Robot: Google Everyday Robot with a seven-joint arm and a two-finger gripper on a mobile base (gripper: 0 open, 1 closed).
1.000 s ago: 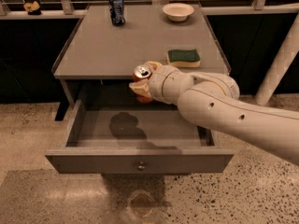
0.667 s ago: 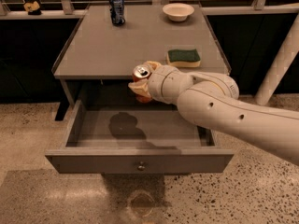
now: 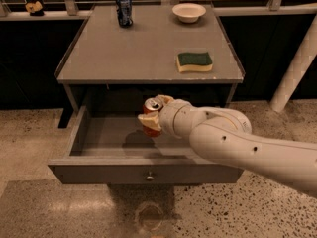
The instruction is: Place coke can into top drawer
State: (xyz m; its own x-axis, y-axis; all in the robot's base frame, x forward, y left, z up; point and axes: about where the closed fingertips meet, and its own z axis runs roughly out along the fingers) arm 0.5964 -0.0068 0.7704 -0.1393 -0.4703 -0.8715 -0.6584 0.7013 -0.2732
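Note:
The top drawer (image 3: pixel 143 171) is pulled open below the grey table; its front panel has a small round knob (image 3: pixel 149 176) at the centre. My gripper (image 3: pixel 154 117) reaches in from the right and is shut on the coke can (image 3: pixel 150 108), a red can with a silver top. It holds the can tilted above the drawer's inner floor, near the middle and toward the back. The can's shadow lies on the drawer floor to its left.
On the table top (image 3: pixel 124 53) stand a dark blue can (image 3: pixel 124 10) at the back left, a white bowl (image 3: pixel 188 12) at the back right, and a green and yellow sponge (image 3: pixel 194 61) near the right front edge. A white post (image 3: pixel 296 68) stands at the right.
The gripper with the can has come down a little into the open drawer. Nothing else has moved.

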